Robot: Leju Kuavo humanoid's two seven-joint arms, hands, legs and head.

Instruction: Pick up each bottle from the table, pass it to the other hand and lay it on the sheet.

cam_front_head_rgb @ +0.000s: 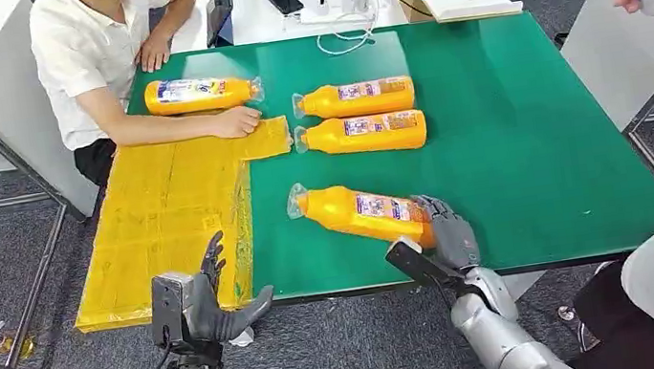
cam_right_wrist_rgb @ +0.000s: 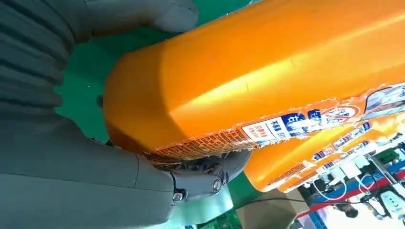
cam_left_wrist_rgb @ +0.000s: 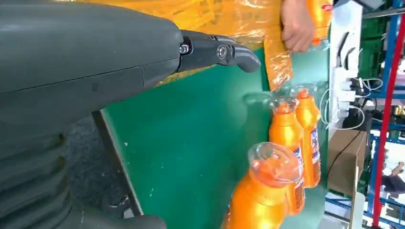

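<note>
Right hand wraps base of nearest bottle, held just above green table | left hand spread, empty, near yellow sheet | progress: no bottle on sheet; four left, judging by layout.

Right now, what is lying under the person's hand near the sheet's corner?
The person's hand rests on a corner flap of the yellow sheet, which lies on the green table. The table beneath that flap is covered.

The robot is showing silver jointed arms, each ending in a grey ribbed wrist cover. A thick grey thumb is carrying a dark, screw-pinned fingertip.
</note>
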